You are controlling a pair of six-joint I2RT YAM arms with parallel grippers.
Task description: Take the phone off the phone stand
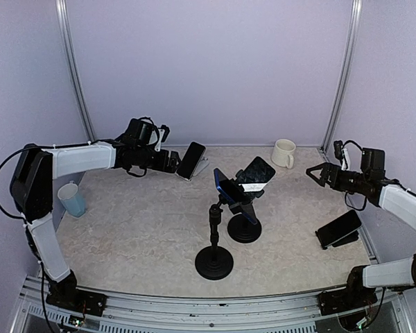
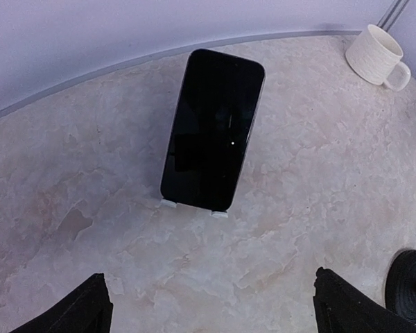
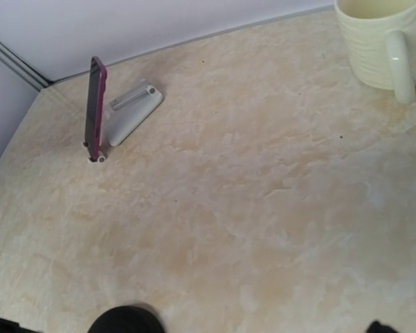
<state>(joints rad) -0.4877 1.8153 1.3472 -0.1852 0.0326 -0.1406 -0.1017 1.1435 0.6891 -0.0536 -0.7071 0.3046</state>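
A black-screened phone [image 2: 213,132] leans on a small white stand [image 2: 166,203] at the back left of the table, also seen in the top view [image 1: 191,160]. My left gripper [image 1: 170,161] is open and empty just left of it, facing its screen, with the fingers [image 2: 83,312] spread wide and short of the phone. In the right wrist view the same phone [image 3: 95,111] stands edge-on with a magenta case on the stand [image 3: 133,107]. My right gripper [image 1: 317,173] is open and empty at the far right, well away from it.
Two black pole stands [image 1: 214,263] [image 1: 244,229] in the middle hold a blue phone [image 1: 225,186] and a black phone [image 1: 255,173]. Another phone [image 1: 340,227] rests on a low stand at the right. A cream mug [image 1: 284,152] stands at the back, a blue cup [image 1: 72,199] at the left.
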